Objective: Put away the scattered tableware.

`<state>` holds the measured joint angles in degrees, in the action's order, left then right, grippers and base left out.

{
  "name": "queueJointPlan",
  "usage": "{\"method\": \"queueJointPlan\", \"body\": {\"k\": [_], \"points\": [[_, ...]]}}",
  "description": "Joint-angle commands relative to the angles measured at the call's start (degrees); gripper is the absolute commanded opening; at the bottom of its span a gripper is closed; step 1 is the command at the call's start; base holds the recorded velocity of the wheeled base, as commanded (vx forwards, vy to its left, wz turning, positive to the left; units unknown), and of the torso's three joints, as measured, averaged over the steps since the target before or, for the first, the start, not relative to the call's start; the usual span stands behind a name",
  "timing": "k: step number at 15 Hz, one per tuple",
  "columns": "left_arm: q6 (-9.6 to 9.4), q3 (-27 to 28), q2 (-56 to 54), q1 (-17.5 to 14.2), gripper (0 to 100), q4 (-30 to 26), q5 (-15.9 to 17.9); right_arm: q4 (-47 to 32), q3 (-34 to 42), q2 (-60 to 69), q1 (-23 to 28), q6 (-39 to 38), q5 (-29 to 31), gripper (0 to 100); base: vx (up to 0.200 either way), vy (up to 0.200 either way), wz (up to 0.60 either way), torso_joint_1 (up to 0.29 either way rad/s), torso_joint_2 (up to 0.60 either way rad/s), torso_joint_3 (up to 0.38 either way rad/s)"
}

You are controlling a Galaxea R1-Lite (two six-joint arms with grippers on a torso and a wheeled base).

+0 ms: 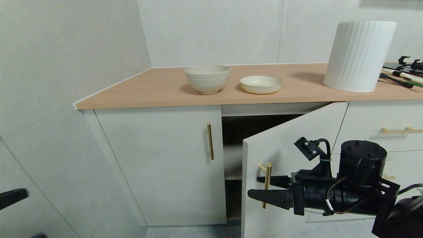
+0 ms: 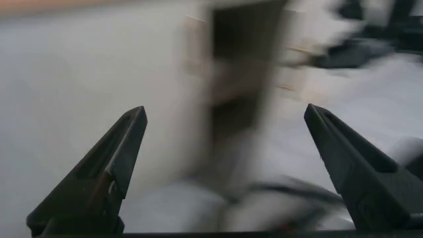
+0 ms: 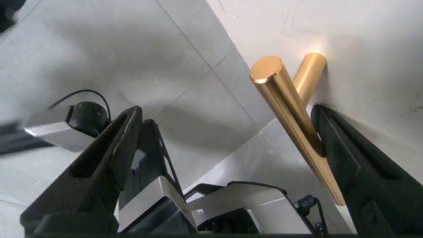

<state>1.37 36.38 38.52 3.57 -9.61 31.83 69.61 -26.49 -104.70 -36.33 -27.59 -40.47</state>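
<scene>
Head view first: where is the tableware found? (A)

A bowl (image 1: 207, 78) and a dish (image 1: 261, 84) are seen just beside each other, not touching, on the surface (image 1: 148, 89). Nothing has been stowed yet, it is judged. A tall white canister (image 1: 359, 55) is stood further along, well apart from them. (B)

Why is the door (image 1: 287, 148) left ajar? (A)

Room inside is presumably wanted for the tableware. The door is swung partly out, and a dark opening with what looks like a shelf (image 1: 233, 177) is shown behind it. The neighbouring door (image 1: 158, 158) is shut. (B)

And how is the right claw (image 1: 253, 186) set? (A)

It is held level at the handle (image 1: 267, 185), with one finger behind the gold bar and one in front. In the right wrist view the jaws are seen spread wide. The bar is lodged close against one finger (image 3: 350, 165) and kept well clear of the other. It is hooked rather than pinched, so the door is probably meant to be drawn open by that one finger. (B)

What of the left claw (image 2: 223, 112)? (A)

Its jaws are parted wide, and nothing is held between them. In the head view it is found low at the left edge, well away from the opening. It is judged to be kept free for lifting the bowl once the door is wide enough. (B)
</scene>
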Motion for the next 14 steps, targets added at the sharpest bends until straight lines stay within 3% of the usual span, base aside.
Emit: {"method": "queueJointPlan", "body": {"k": [1, 2, 4, 5, 6, 7, 9, 10, 14], "points": [[4.08, 4.1, 30.4, 7.7, 100, 7.0, 13.1, -0.2, -1.1, -2.0, -3.0, 0.0, 0.2, 100, 0.0, 0.0, 0.0, 0.0, 0.0, 0.0], [4.26, 3.6, 33.1, 8.9, 100, 8.6, 13.1, -0.2, -1.5, -2.3, -3.0, 0.0, 0.2, 100, 0.0, 0.0, 0.0, 0.0, 0.0, 0.0], [4.61, -1.2, 44.5, 13.3, 100, 20.3, 13.3, -0.2, -3.7, -3.3, -4.4, 0.1, 0.2, 100, 0.0, 0.0, 0.0, 0.0, 0.0, 0.0], [4.61, -2.5, 45.9, 14.0, 100, 22.7, 13.3, -0.2, -3.7, -3.3, -4.5, 0.1, 0.2, 100, 0.0, 0.0, 0.0, 0.0, 0.0, 0.0], [4.87, -7.6, 49.5, 15.3, 100, 31.7, 13.3, -0.2, -3.7, -3.1, -4.7, 0.1, 0.2, 100, 0.0, 0.0, 0.0, 0.0, 0.0, 0.0], [5.31, -9.5, 52.2, 16.3, 100, 36.1, 13.2, -0.2, -3.7, -3.1, -4.7, 0.1, 0.2, 100, 0.0, 0.0, 0.0, 0.0, 0.0, 0.0], [5.67, -11.4, 54.6, 17.1, 100, 41.9, 13.0, -0.2, -3.7, -3.1, -4.9, 0.1, 0.2, 100, 0.0, 0.0, 0.0, 0.0, 0.0, 0.0], [5.93, -12.1, 55.6, 17.4, 0, 43.3, 13.0, -0.2, -3.7, -3.2, -5.1, 0.1, 0.2, 100, 0.0, 0.0, 0.0, 0.0, 0.0, 0.0], [6.19, -7.3, 61.6, 18.9, 0, 48.8, 12.8, -0.1, -3.7, -4.1, -5.4, 0.0, 0.2, 100, 0.0, 0.0, 0.0, 0.0, 0.0, 0.0]]}}
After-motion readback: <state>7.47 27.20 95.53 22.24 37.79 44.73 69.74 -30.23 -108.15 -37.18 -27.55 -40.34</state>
